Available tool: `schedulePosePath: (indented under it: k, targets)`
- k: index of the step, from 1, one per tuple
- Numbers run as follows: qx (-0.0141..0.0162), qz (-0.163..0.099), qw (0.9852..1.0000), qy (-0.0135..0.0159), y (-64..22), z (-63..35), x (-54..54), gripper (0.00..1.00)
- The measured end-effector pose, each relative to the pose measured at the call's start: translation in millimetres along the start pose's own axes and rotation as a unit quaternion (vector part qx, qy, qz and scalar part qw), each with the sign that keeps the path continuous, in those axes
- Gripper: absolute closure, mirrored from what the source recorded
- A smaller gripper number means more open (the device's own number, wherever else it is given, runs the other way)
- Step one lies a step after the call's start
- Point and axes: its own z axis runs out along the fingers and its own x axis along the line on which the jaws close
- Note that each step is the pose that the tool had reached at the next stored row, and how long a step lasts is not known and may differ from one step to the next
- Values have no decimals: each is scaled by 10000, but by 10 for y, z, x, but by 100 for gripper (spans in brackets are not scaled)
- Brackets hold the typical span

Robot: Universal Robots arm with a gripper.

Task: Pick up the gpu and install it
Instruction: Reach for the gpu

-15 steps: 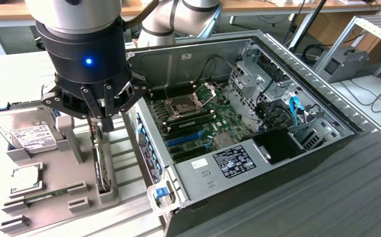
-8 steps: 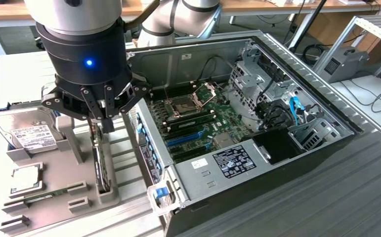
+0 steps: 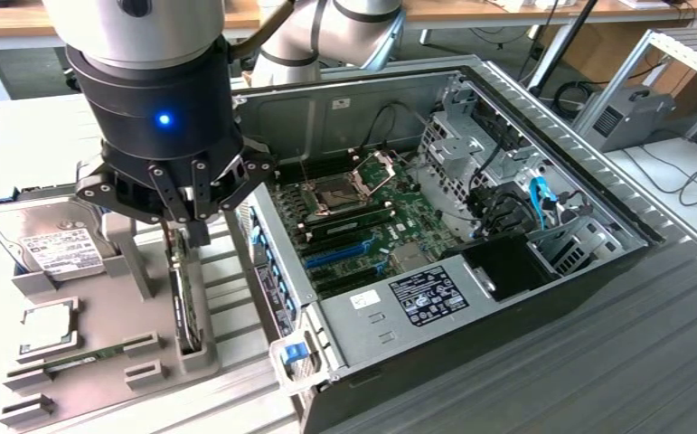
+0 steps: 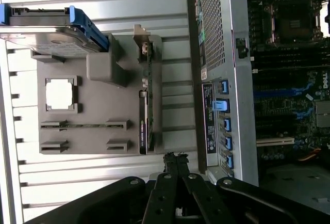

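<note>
GPU point(image 3: 185, 303) stands on edge in gray fixture point(image 3: 113, 312) w/ gripper point(image 3: 193, 217) above it (jaws closed, empty).

The gpu point(image 3: 185, 303) stands on edge between the grey post point(image 3: 128, 258) and the case wall point(image 3: 271, 271), both near. The case lies open above the motherboard point(image 3: 366, 226).

readable text: "DELL" on the motherboard | white label point(image 3: 61, 250) on silver hard drive point(image 3: 16, 226): illegible | white sticker point(image 3: 427, 298) on grey metal power-supply box point(image 3: 366, 327): illegible
</note>
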Motion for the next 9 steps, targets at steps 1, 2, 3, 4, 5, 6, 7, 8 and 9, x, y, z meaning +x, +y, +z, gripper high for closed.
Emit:
schedulePosePath:
  k: [1, 2, 3, 4, 5, 6, 7, 8, 9]
  targets:
    - [0, 0, 10000, -1, -3, 1, 0, 89]
    - [-1, 0, 10000, -1, -5, 2, 0, 89]
    - [-1, 0, 10000, -1, -7, 2, -1, 89]
    - [-1, 0, 10000, -1, -10, 3, -1, 89]
    - [-1, 0, 10000, 0, -14, 3, -1, 89]
    - [0, 0, 10000, 0, -17, 4, -1, 89]
    - [0, 0, 10000, 0, -21, 4, -2, 89]
    - [0, 0, 10000, 0, -26, 4, -2, 89]
    - [0, 0, 10000, 0, -31, 5, -2, 89]
